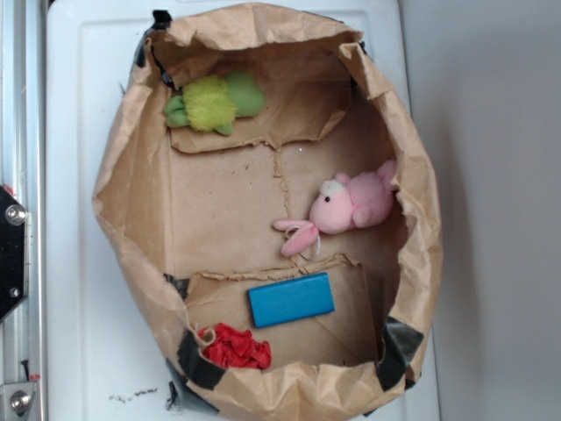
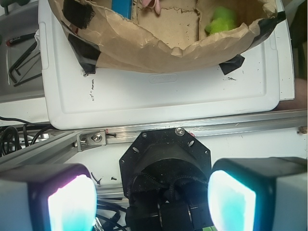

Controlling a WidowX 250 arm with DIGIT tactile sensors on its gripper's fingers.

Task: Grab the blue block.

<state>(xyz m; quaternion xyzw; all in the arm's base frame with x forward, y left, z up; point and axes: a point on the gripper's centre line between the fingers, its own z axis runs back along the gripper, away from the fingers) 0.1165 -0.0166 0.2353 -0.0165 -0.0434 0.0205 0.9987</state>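
Lying flat on the floor of a crumpled brown paper bag (image 1: 131, 219), the blue block (image 1: 291, 299) sits between a red cloth lump (image 1: 235, 347) and a pink plush toy (image 1: 351, 206); no claw shows in the exterior view. From the wrist, the gripper (image 2: 151, 202) hangs open and empty over the robot base, well apart from the block (image 2: 121, 6), a sliver at the bag's near rim.

This looks like a robot lab or workshop. A silver metal rail with bolts (image 2: 159, 133) runs just below the white plastic tabletop (image 2: 159, 98). Left of the tabletop lie black bent metal keys (image 2: 21, 60) and black cables (image 2: 12, 137).
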